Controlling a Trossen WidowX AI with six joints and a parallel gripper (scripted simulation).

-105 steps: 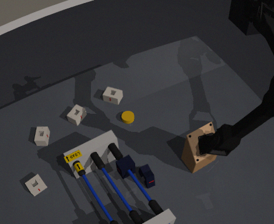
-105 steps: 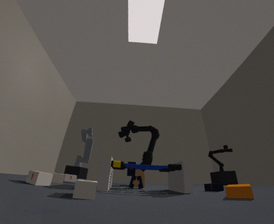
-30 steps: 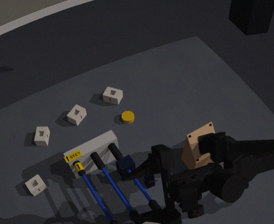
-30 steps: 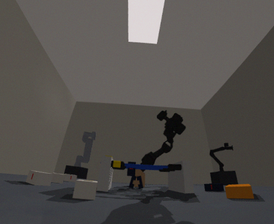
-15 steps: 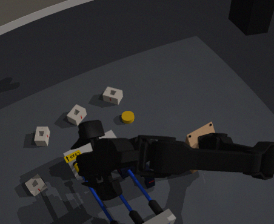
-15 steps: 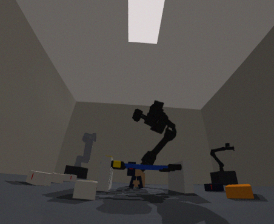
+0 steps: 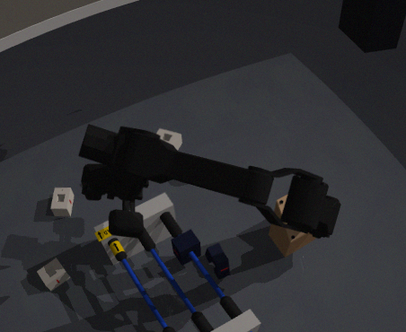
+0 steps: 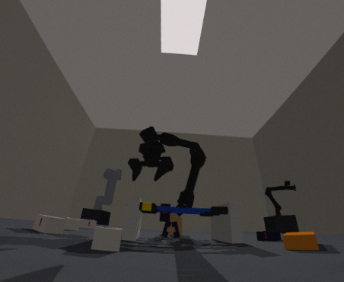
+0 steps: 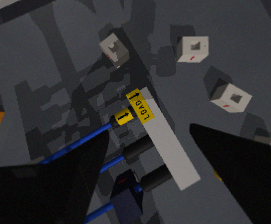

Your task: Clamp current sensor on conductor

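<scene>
Navy-blue, the split-core sensor stood open on the table beside the third blue conductor, not the yellow-collared LOAD conductor nearest the surface's left edge. Its arrow direction could not be made out. Above the rack, the gripper hung with fingers spread wide — holding nothing, touching nothing.

hidden: white hollow cube partly under black arm | cut off: three blue conductor rods at bottom edge
</scene>
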